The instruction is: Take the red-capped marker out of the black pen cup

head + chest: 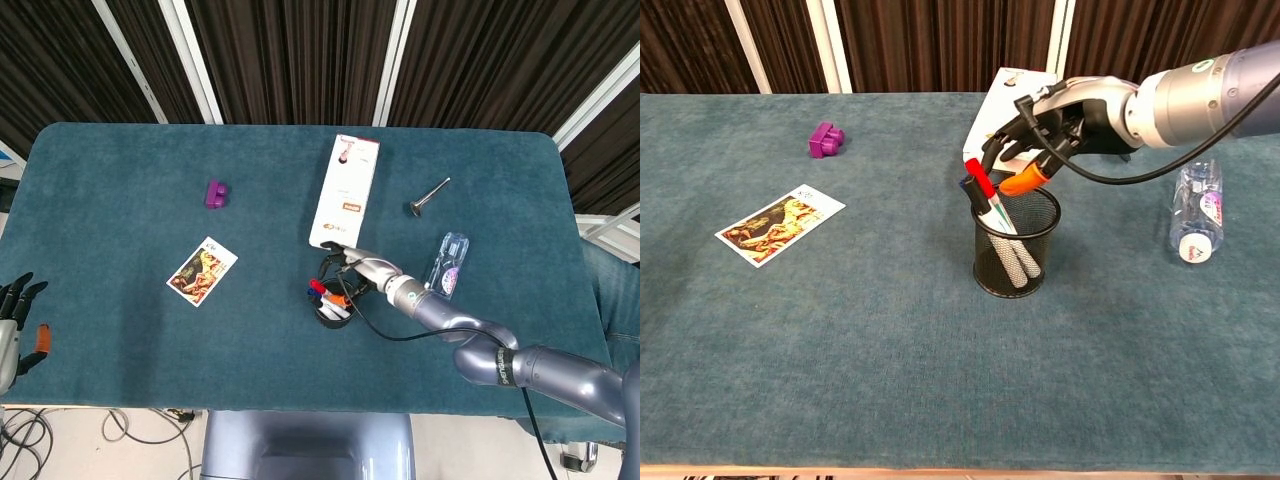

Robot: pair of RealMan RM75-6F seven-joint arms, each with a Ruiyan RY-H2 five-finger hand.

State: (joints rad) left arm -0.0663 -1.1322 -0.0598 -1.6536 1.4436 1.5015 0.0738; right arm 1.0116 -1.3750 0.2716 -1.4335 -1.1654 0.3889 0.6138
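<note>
Surface: teal-covered table (130, 170), dark curtains behind. Black pen cup (1016, 241) stood mid-table, holding the red-capped marker (980, 180), leaning left. Right hand (1040, 135) hovered above the rim, fingers spread, holding nothing, thumb just beside the cap. Step judged: reach; next, a pinch on the cap. Left hand (14, 325) lay open, well apart.

The box (1015, 120) stands just behind the cup (1015, 240); the bottle (1193, 210) lies well right; bare surface (890, 350) in front.
</note>
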